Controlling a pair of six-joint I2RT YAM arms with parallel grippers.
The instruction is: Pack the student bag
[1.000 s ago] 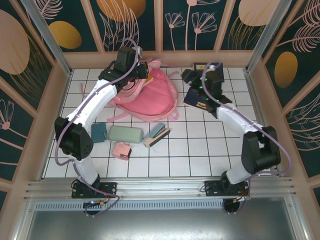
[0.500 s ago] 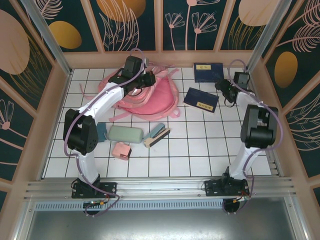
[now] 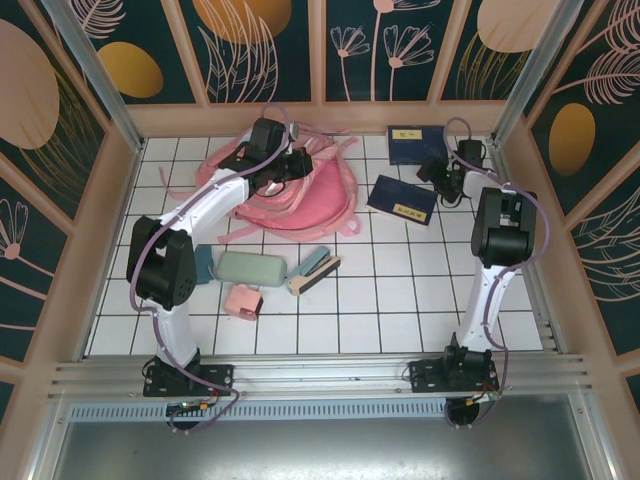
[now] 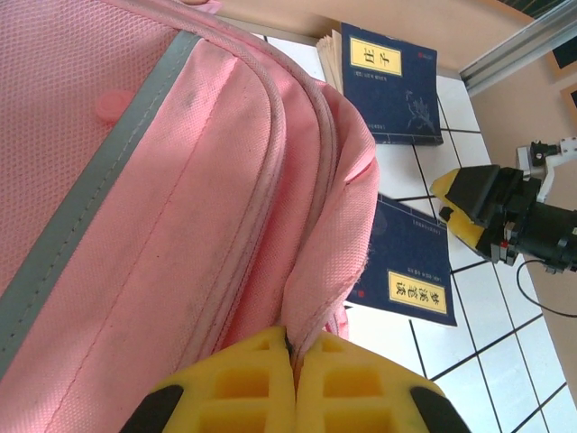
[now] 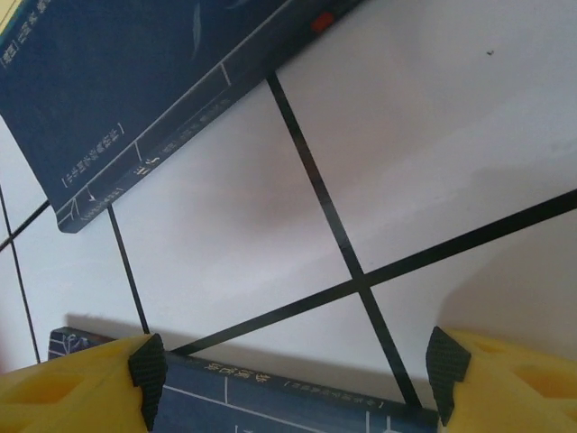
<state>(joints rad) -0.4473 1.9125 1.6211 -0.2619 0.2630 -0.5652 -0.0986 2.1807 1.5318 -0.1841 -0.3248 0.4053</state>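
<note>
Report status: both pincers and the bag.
Left pincer shut on student bag fabric. Right pincer open, low over blue book edge. Second book close by, both outside bag.

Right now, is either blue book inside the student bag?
No, the far book and the near book both lie on the tiles beside the student bag.

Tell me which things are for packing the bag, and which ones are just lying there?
In the job:
student bag, its fabric pinched by the shut left gripper
far blue book and near blue book, probably next, with the open right gripper by them

Lying untouched:
green case
small pink box
teal pouch
beige-and-teal item
</note>
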